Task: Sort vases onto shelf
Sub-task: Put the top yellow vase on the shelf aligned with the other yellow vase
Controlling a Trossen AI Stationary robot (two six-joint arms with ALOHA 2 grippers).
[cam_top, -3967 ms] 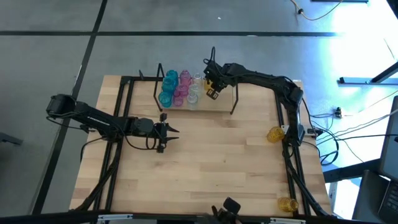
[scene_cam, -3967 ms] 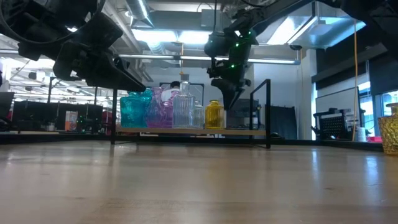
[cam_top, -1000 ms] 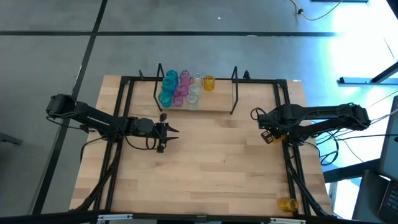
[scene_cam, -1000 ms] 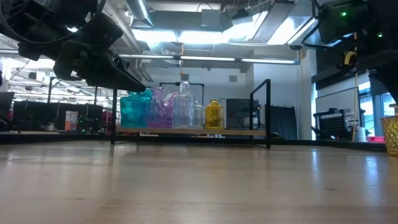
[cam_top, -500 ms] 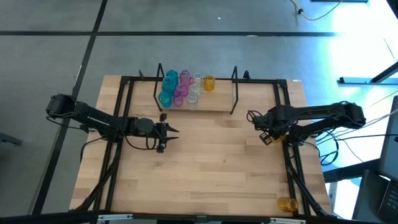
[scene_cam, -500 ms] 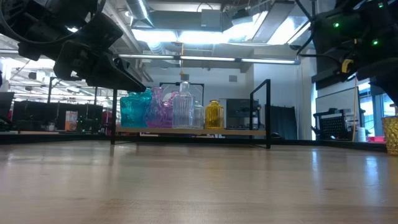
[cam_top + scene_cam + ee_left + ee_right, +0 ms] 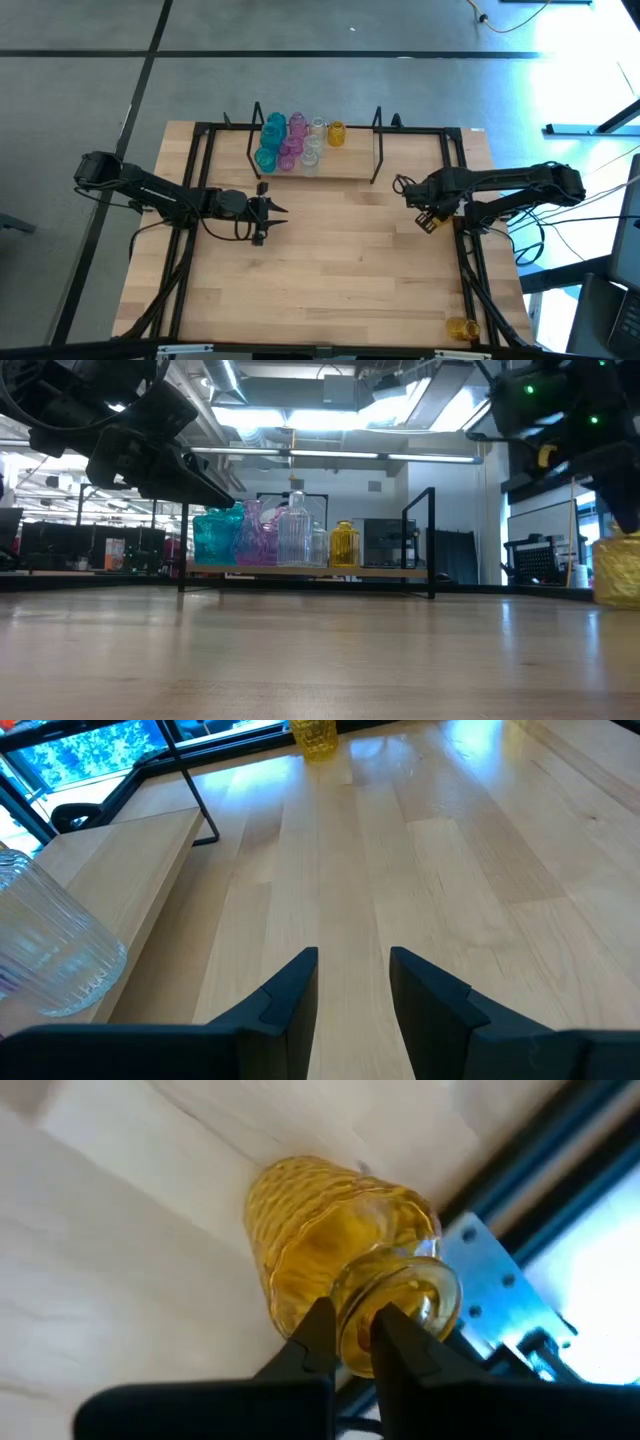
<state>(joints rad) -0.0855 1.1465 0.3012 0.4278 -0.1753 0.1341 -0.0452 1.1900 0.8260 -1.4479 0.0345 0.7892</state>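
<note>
Wooden tabletop (image 7: 330,260) carries the shelf (image 7: 340,165) along its far edge, vases (image 7: 290,142) crowding its left end. By the right edge, the right gripper (image 7: 350,1338) pinches a yellow vase's (image 7: 325,1250) slick rim; that thin hold could slip. The left gripper (image 7: 350,980) hovers parted mid-table.
</note>
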